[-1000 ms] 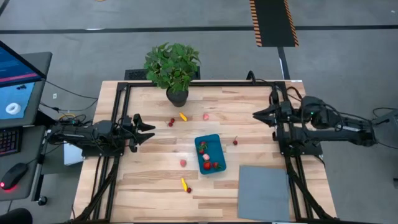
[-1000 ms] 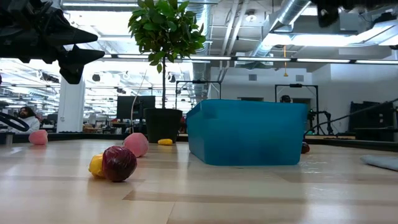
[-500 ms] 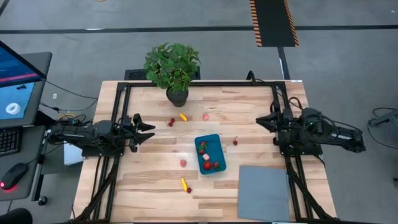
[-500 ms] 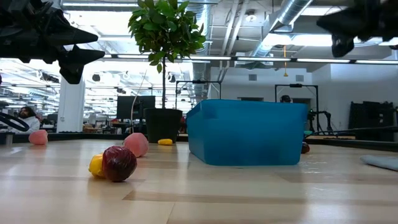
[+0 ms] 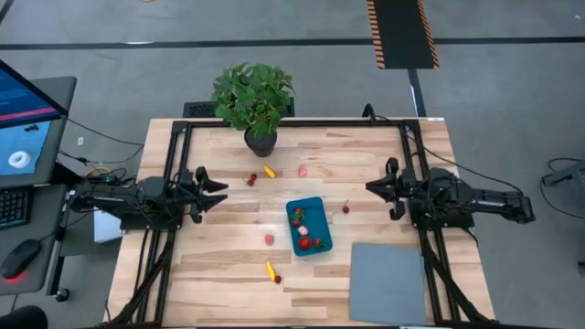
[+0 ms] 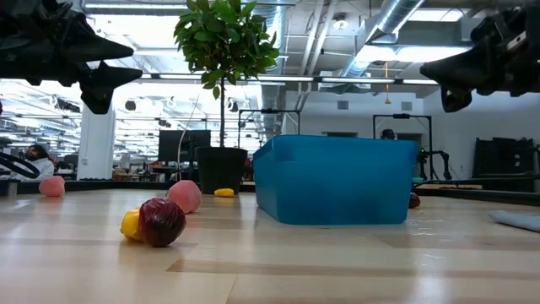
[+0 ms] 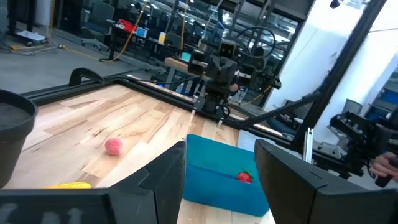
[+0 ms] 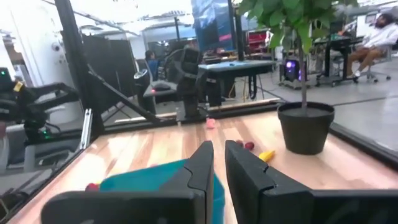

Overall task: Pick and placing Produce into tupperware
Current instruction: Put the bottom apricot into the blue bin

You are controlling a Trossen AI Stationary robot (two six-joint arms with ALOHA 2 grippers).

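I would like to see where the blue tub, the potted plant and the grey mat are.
blue tub [image 5: 315, 206]: high view, on its far rim.
potted plant [image 5: 253, 96]: high view, on the leaves.
grey mat [image 5: 388, 283]: high view, on its middle.

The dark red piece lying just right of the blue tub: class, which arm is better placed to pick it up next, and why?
Probably the right. Its tool hovers near the dark red piece, beside the tub, with nothing between. The left tool waits across the table, with the tub in its way.
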